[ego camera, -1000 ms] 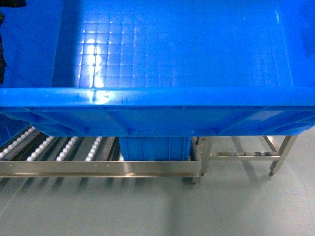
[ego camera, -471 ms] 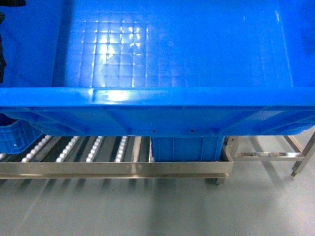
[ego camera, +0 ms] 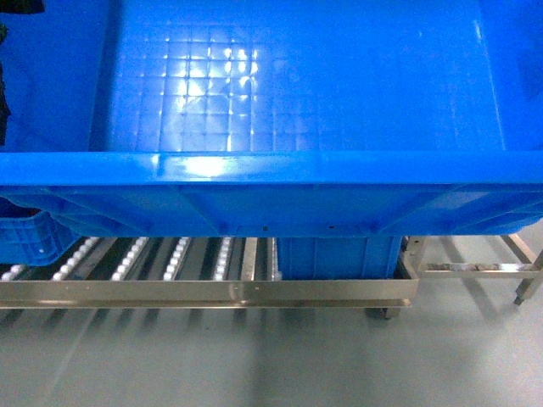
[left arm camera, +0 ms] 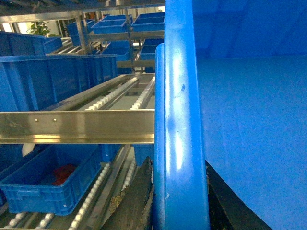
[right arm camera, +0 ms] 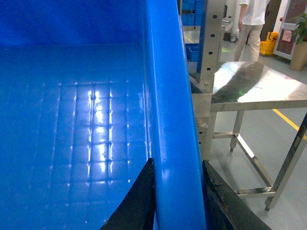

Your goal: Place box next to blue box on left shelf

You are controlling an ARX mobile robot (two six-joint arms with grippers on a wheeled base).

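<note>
The box (ego camera: 305, 93), a large bright-blue crate with a grid floor, fills the upper head view and hangs above the floor. My left gripper (left arm camera: 180, 211) is shut on its left rim (left arm camera: 178, 120), one black finger (left arm camera: 139, 201) on each side. My right gripper (right arm camera: 177, 206) is shut on the right rim (right arm camera: 168, 96) in the same way. Beneath the box's near wall lies the left shelf (ego camera: 170, 292), white rollers behind a steel rail. One blue box (ego camera: 335, 254) stands at its right end and another (ego camera: 25, 237) at the far left.
A steel table frame (ego camera: 475, 271) stands right of the shelf, its top (right arm camera: 254, 86) beside the box. In the left wrist view a big blue crate (left arm camera: 53, 81) sits on an upper roller level and a small blue bin (left arm camera: 53, 182) below. A person (right arm camera: 249, 24) stands far off.
In the head view the shelf, its blue boxes and the table frame have slid to the right. The box stays in the same place, held by both grippers.
</note>
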